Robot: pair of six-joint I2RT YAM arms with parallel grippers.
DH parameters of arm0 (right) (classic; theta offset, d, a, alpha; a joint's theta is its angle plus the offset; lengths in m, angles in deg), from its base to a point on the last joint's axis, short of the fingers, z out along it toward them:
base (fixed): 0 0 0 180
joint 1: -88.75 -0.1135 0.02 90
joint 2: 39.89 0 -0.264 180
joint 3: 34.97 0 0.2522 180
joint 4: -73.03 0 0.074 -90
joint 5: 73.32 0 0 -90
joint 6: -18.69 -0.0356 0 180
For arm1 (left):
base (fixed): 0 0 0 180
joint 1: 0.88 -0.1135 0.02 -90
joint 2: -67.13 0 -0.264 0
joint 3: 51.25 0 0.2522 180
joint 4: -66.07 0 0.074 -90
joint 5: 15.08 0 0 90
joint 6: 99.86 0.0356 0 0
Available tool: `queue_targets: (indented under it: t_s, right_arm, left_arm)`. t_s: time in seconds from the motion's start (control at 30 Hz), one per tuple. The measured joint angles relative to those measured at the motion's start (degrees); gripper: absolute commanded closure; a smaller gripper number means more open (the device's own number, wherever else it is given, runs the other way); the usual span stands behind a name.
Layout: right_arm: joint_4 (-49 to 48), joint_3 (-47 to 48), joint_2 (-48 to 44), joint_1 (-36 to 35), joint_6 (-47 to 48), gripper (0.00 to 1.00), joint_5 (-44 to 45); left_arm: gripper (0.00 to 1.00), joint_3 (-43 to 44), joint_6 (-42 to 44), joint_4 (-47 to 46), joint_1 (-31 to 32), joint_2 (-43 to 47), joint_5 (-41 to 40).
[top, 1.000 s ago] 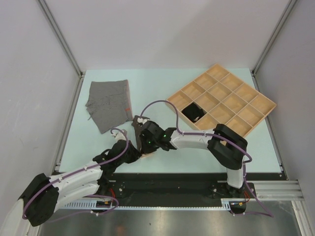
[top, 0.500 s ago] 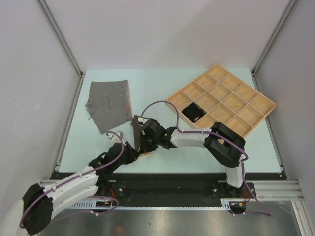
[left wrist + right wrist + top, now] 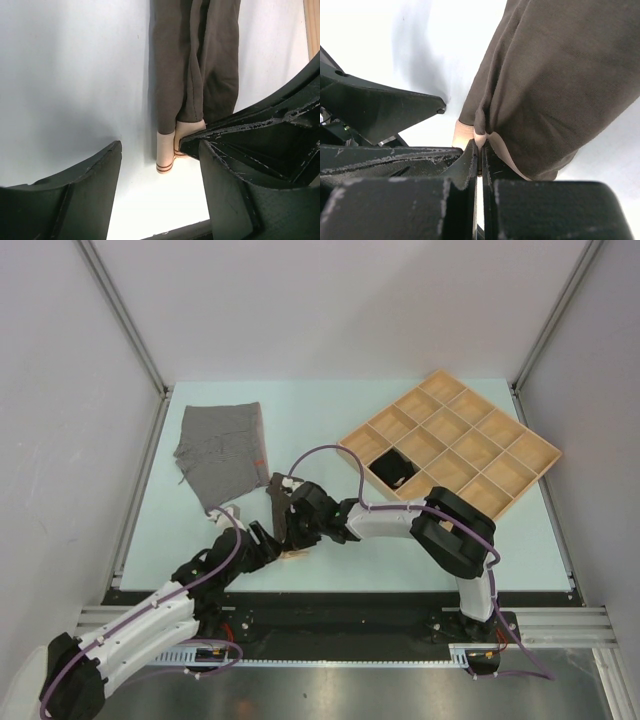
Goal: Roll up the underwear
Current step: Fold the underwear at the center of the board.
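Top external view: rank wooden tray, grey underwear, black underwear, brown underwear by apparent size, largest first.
1. wooden tray
2. grey underwear, spread flat
3. black underwear, bunched in one compartment
Not ranked against the black: brown underwear. Only a strip shows; the arms cover the rest.

Bare table (image 3: pixel 310 415) runs along the far edge's middle; grey briefs (image 3: pixel 222 452) block the far-left corner, tray (image 3: pixel 470 455) the far-right.

Brown briefs (image 3: pixel 195 65) between spread fingers (image 3: pixel 75 200)
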Motion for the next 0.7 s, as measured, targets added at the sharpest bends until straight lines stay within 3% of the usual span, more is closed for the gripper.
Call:
queue_targets:
  t_s: [0.7]
  right_arm:
    - [-0.5, -0.2, 0.0, -0.4, 0.0, 1.0, 0.5]
  left_arm:
    - [0.33, 0.3, -0.1, -7.0, -4.8, -5.5, -1.3]
